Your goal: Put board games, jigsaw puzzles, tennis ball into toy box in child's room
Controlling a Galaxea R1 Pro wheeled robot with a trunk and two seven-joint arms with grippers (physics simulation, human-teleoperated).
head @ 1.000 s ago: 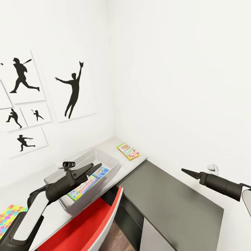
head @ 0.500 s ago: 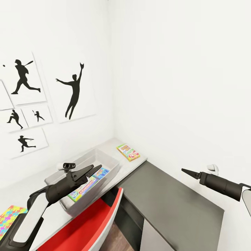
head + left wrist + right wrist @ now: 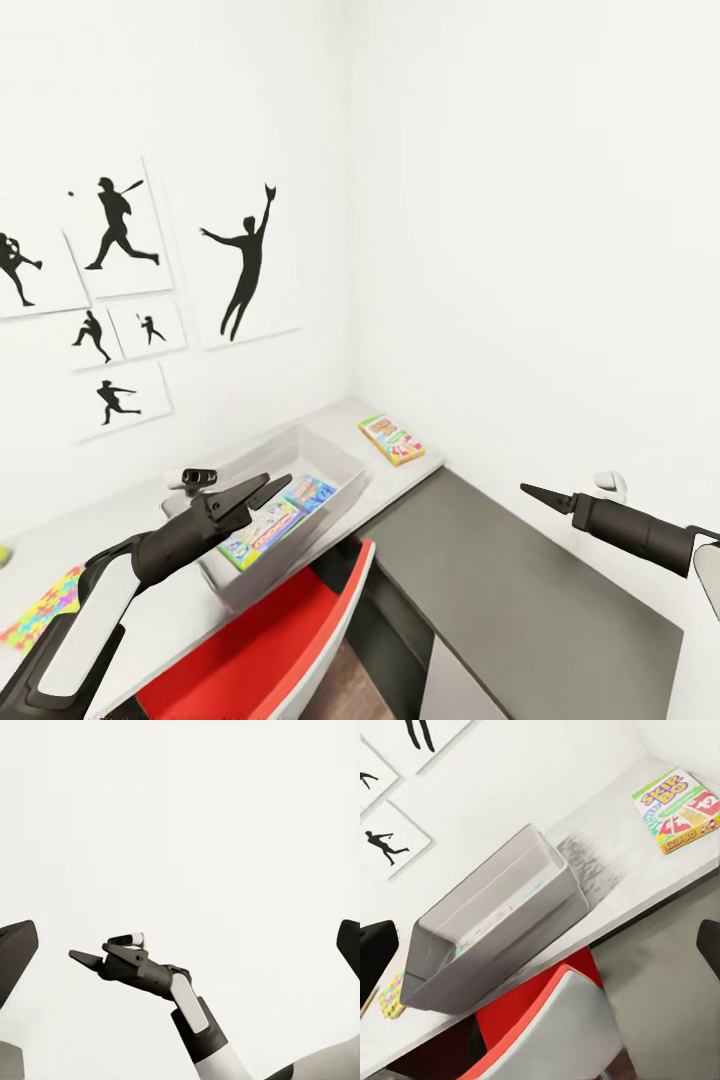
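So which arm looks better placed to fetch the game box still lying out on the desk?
Probably the right. The game box lies in the corner past the bin, and the right gripper has an open path over the dark desk; the left gripper hangs over the bin.

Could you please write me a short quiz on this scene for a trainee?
1. True or false: the Skip-Bo game lies inside the toy box.
2. How many game boxes lie in the toy box? A) one B) two C) three
3. Fill in: the chair at the table is ___.
Key: 1 false, it lies on the table beside the toy box; 2 B; 3 red.
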